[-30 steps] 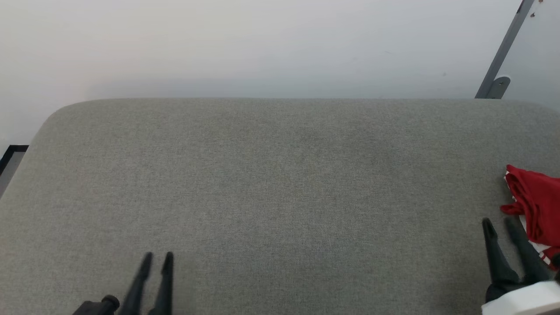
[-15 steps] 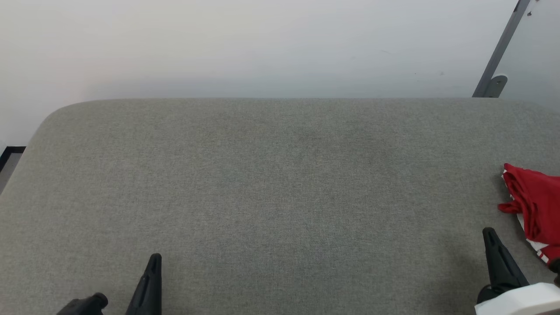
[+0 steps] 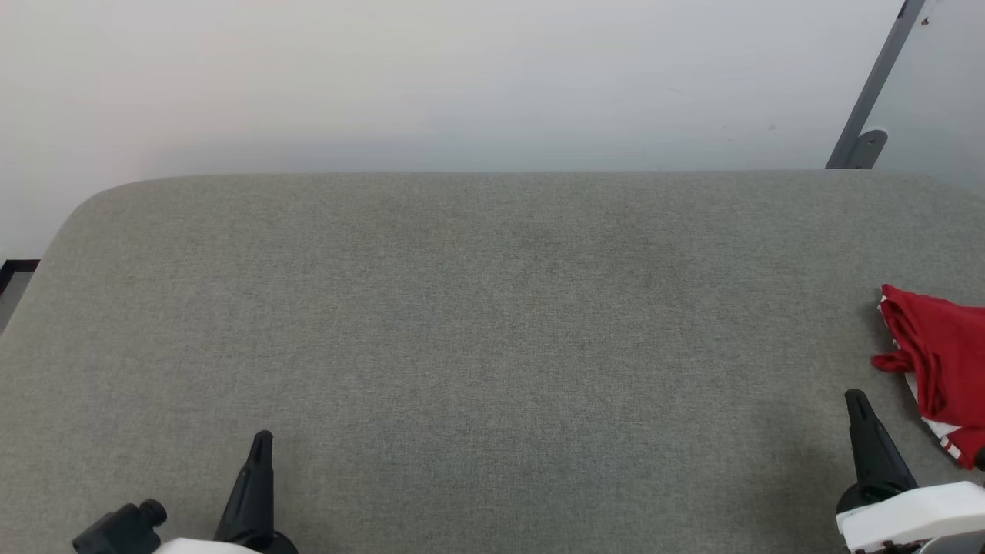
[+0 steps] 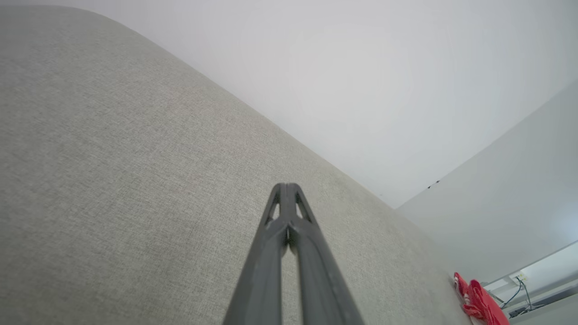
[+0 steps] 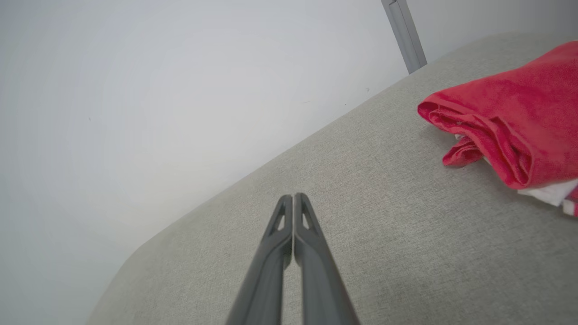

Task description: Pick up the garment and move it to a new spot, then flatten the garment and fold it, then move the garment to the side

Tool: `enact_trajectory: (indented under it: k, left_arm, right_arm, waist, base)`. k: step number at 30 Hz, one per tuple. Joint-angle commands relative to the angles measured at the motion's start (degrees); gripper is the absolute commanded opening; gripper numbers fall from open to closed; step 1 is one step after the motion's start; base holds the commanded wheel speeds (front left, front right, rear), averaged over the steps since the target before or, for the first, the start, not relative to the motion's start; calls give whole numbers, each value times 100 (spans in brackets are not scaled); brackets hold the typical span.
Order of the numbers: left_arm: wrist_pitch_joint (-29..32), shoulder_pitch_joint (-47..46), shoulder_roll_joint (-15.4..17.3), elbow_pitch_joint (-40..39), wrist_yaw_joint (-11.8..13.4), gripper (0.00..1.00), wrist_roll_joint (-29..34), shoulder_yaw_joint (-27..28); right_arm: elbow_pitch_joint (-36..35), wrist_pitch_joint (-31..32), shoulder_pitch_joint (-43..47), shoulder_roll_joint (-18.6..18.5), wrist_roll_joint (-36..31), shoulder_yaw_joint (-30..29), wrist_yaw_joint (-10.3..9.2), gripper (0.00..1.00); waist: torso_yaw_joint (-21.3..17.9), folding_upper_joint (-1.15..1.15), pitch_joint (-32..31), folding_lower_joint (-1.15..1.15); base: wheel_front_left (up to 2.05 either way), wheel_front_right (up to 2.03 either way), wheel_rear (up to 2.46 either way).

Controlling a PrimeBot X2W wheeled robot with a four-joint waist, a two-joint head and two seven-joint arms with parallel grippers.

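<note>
So the red jersey-style shirt (image 3: 939, 346) with bits of white trim is lying folded up way over at the right edge of the grey fabric-covered counter (image 3: 492, 308), and nothing is touching it. The left tool (image 3: 262, 440) is pointing out over the near left part of the counter, well apart from the shirt, with its two long dark fingers pressing together and gripping nothing. The right tool (image 3: 854, 398) is sitting just beside the shirt's near-left side, also pinching fully closed on nothing.
</note>
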Motion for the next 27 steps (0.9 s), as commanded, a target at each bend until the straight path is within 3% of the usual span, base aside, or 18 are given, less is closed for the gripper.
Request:
enact_trajectory:
  k: [1, 27]
  left_arm:
    - [61, -204, 18, -31, 1, 0, -287, 60]
    - [513, -599, -66, 191, 1, 0, -1973, 273]
  right_arm:
    - [-37, 76, -188, 4, 239, -42, 0, 0]
    - [110, 471, -448, 285, 1762, -153, 0, 0]
  waist:
    - [-6, 0, 1, 0]
    - [-84, 0, 17, 0]
  base:
    - [0, 0, 0]
    - [0, 0, 0]
